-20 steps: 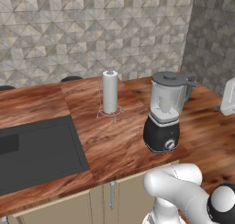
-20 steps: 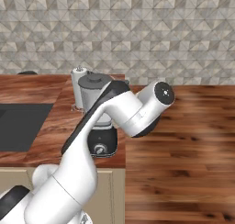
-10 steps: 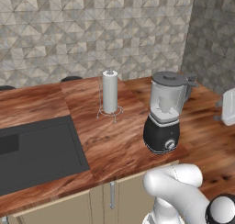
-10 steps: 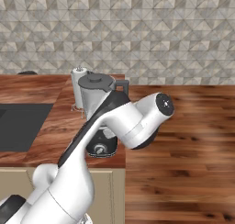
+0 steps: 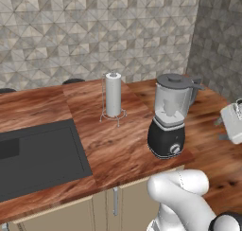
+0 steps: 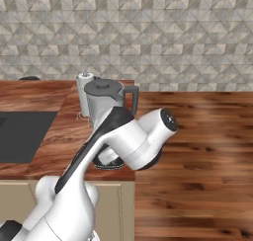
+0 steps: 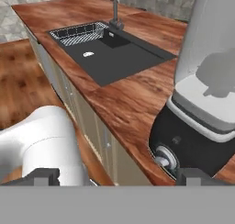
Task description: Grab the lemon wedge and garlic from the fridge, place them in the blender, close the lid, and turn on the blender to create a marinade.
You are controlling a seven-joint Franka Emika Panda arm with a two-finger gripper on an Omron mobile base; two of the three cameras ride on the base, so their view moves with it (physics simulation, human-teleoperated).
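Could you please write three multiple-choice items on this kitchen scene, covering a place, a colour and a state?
1. Where does the white paper-towel roll on its wire stand stand in the left base view?
A. Left of the black-based blender with the clear grey jar
B. Right of the blender
C. Inside the black sink

2. What colour is the blender's front knob?
A. Red
B. Silver
C. Yellow

3. What is the state of the flat round dark-grey lid?
A. Lying on the wooden counter
B. Sitting on top of the jar
C. Held in the robot's hand

Answers:
1 A, the roll is to the blender's left on the counter.
2 B, the hand view shows a silver knob on the black base.
3 B, the lid caps the jar in both base views.
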